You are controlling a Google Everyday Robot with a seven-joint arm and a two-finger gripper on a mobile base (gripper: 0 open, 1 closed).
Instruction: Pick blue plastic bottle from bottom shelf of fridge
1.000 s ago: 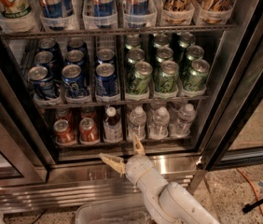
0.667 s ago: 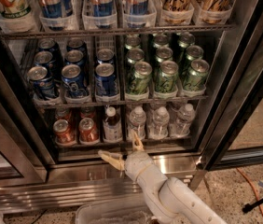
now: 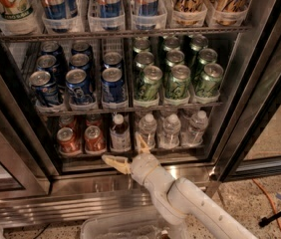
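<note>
Fingers point(image 3: 113, 162) of the white two-finger gripper point(image 3: 127, 152) are spread wide, low before the steel-framed glass-door fridge point(image 3: 105, 184). Just above the gripper, untouched, the small clear plastic bottle with white cap and dark drink point(image 3: 119, 132) stands on the bottom wire shelf point(image 3: 190, 146).

Looking at the bottom shelf point(image 3: 80, 157) of the fridge point(image 3: 105, 188) here. Holding up red cans point(image 3: 94, 138) on the left, the blue plastic bottle point(image 3: 119, 132) standing upright just right of them, and water bottles point(image 3: 171, 130) filling the right side, all sitting in clear lane trays point(image 3: 183, 144). Also spotting the gripper point(image 3: 120, 147) hanging at the shelf's near edge, just in front of that bottle, fingers point(image 3: 111, 161) spread apart. Lower down, seeing speckled floor point(image 3: 240, 203) carrying an orange cable point(image 3: 272, 200) on the right.
</note>
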